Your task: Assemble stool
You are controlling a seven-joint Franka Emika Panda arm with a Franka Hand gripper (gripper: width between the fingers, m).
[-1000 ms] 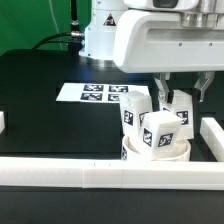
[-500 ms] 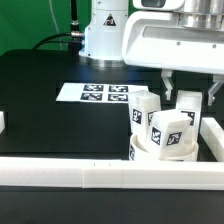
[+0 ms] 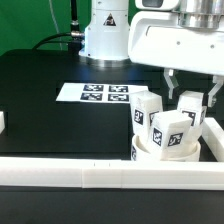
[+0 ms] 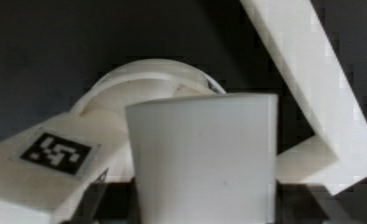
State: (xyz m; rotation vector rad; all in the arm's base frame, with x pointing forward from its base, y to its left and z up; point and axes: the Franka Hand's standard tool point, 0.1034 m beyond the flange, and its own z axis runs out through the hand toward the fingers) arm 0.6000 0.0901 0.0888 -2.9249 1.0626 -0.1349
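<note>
The white round stool seat (image 3: 163,153) lies against the front border rail (image 3: 100,176), near the rail in the exterior view's right (image 3: 214,138). Three tagged white legs stand up from it: one at the back left (image 3: 147,108), one in front (image 3: 171,132), one at the back right (image 3: 190,106). My gripper (image 3: 190,97) comes down from above and is shut on the back-right leg. In the wrist view this leg (image 4: 201,150) fills the middle between my dark fingers (image 4: 102,196). Another tagged leg (image 4: 55,152) and the seat's rim (image 4: 162,75) show beside it.
The marker board (image 3: 102,94) lies flat on the black table behind the stool, towards the exterior view's left. A short white rail piece (image 3: 2,122) sits at the left edge. The right rail also crosses the wrist view (image 4: 308,70). The robot's base (image 3: 108,35) stands at the back.
My gripper moved towards the exterior view's right with the leg, and the seat with its legs slid right with it, closer to the right rail. Over the last half second my gripper turned, and the leg turned with it.
</note>
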